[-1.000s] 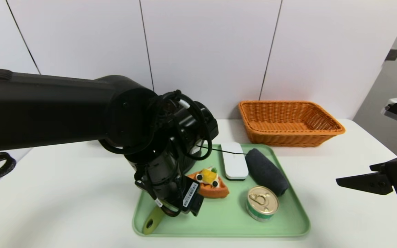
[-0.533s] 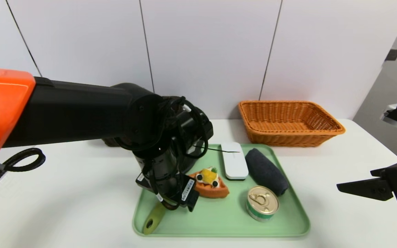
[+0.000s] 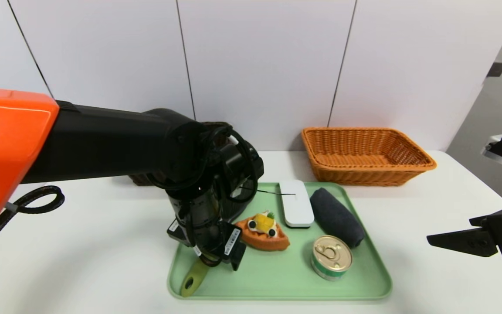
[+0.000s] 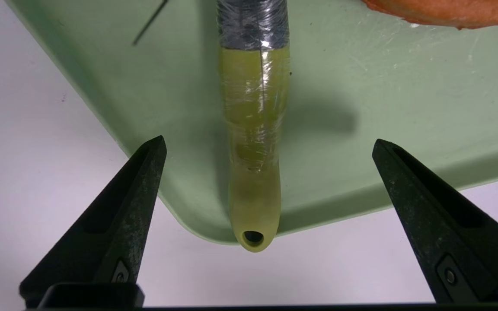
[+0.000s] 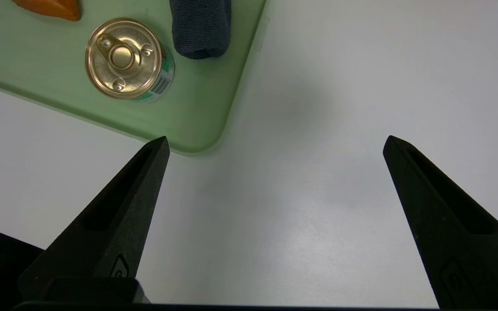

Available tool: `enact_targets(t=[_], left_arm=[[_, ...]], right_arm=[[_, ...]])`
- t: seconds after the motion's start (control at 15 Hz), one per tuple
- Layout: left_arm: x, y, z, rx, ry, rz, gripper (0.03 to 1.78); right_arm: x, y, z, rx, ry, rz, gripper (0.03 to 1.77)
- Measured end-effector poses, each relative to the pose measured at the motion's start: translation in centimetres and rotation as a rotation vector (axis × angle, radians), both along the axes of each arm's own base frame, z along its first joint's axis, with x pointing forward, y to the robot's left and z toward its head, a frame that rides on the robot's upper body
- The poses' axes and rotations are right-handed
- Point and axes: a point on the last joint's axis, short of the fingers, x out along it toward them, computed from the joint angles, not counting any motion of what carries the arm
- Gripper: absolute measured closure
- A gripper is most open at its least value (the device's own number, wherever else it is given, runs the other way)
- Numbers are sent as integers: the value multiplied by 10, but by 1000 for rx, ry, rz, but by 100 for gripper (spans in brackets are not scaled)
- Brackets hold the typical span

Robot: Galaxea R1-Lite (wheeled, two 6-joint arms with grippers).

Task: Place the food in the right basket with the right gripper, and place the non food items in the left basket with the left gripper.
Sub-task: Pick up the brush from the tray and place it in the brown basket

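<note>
- My left gripper [image 4: 268, 144] hangs over the near left corner of the green tray [image 3: 277, 279], pointing steeply down, its fingers [image 4: 138, 181] spread wide and holding nothing.
- Between those fingers lies a yellow-green handle [image 4: 253, 155], its holed end poking just past the tray's near rim; the far part of the tool is wrapped in something dark, and I cannot tell what tool it is.
- My right gripper [image 5: 275, 142] is parked above bare white table [image 3: 429, 279], well to the right of the tray, fingers [image 5: 123, 203] spread and empty.
- On the tray, an orange toy cake slice [image 3: 265, 234] sits just right of my left wrist; a white flat box [image 3: 296, 203] lies beyond it, a rolled dark cloth [image 3: 336, 216] beside the box, and a gold-lidded can [image 3: 331, 257] near the tray's near right part.
- An orange wicker basket [image 3: 366, 153] stands on the table at the far right, just behind the tray.
- The left basket is almost wholly hidden behind my left arm.
</note>
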Motion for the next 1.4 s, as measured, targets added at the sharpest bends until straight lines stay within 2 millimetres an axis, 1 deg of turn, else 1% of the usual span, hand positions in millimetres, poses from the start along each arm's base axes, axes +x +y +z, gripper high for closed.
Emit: enact_targets(t=[0.53,1.4], left_arm=[[5,-4,-9,14,14,1,12],[7,-6,-10,8,14,-1,12]], right_arm=[[0,0,-1,-1,4,0,9],[-1,0,-1,-2,4,1,9]])
